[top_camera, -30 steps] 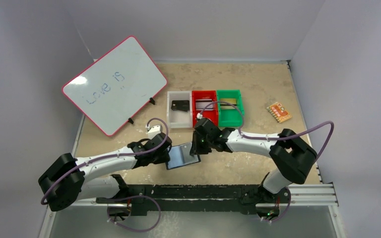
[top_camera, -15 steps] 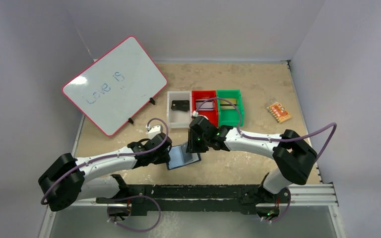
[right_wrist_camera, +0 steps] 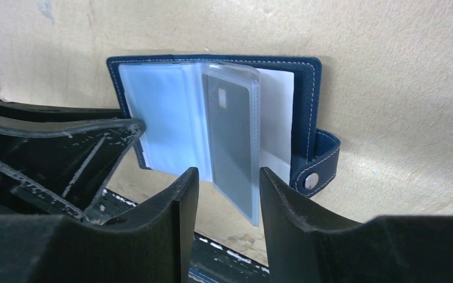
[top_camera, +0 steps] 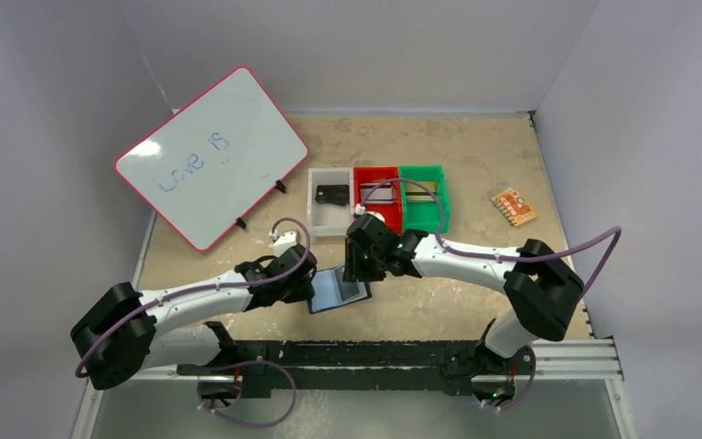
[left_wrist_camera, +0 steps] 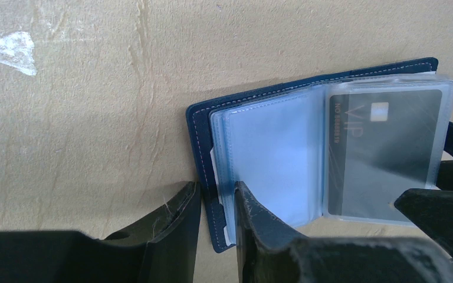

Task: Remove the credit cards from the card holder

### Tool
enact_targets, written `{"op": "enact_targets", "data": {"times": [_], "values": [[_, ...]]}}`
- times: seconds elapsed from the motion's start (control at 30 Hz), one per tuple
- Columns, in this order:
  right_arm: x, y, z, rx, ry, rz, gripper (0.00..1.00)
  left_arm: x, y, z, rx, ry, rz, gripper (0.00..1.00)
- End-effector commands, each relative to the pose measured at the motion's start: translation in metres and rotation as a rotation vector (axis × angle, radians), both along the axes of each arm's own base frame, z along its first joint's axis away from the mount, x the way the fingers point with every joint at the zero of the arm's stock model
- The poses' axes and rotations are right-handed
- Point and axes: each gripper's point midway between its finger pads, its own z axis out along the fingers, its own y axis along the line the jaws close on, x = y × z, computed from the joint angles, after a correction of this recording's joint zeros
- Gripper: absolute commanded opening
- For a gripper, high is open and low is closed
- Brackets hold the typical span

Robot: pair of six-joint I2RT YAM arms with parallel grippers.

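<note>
Right wrist view settles the relation that matters. The card holder (right_wrist_camera: 165,112) lies open and flat on the tan table (right_wrist_camera: 389,71) with its navy cover down. One clear plastic leaf (right_wrist_camera: 236,177), with a dark card (right_wrist_camera: 227,118) inside it, stands up from the spine directly between the fingers of the right gripper (right_wrist_camera: 229,177). Those fingers are spread, one on each side of the leaf, with no visible squeeze on it. The spine runs near to far, and the card's long axis appears to run the same way. Which edge of the pocket is open I cannot tell. The snap tab (right_wrist_camera: 311,180) sticks out from the right edge of the cover, just beside the right finger. In the left wrist view, the left gripper (left_wrist_camera: 217,191) has its fingers drawn close on the near left edge of the cover, with the navy rim and sleeve edges between them. I judge this a pinch that anchors the holder. The right arm is therefore the nearer one to the card, and the left serves as the anchor. The table top is flat, mottled and matt. From the top external view there is little room on the far side, where the white bin (top_camera: 329,229), red bin (top_camera: 377,170) and green bin (top_camera: 434,219) sit just behind the right gripper. The whiteboard (top_camera: 210,155) stands well apart at far left, and the orange patterned piece (top_camera: 513,207) lies well apart at far right.
</note>
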Motion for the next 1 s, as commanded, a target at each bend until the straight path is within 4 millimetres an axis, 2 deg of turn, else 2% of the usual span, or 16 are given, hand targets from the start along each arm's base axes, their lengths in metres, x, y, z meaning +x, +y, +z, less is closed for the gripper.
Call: {"op": "enact_targets", "data": {"times": [0.0,0.17,0.37,0.57,0.77,0.97], "values": [[0.009,0.007,0.020,0.010,-0.052,-0.009,0.45,0.008,-0.015,0.014,-0.048,-0.037,-0.018,0.26],[0.007,0.012,0.022,0.029,-0.051,0.010,0.46,0.009,-0.016,0.014,-0.048,-0.036,-0.022,0.26],[0.011,0.004,0.016,-0.017,-0.056,-0.018,0.45,0.009,-0.017,0.016,-0.048,-0.036,-0.025,0.25],[0.014,-0.003,0.016,-0.051,-0.071,-0.038,0.37,0.012,-0.017,0.019,-0.047,-0.048,-0.018,0.24],[0.012,-0.004,0.012,-0.063,-0.060,-0.037,0.43,0.012,-0.018,0.020,-0.047,-0.044,-0.028,0.24],[0.012,-0.005,0.011,-0.069,-0.057,-0.034,0.43,0.010,-0.019,0.019,-0.051,-0.040,-0.032,0.23]]}}
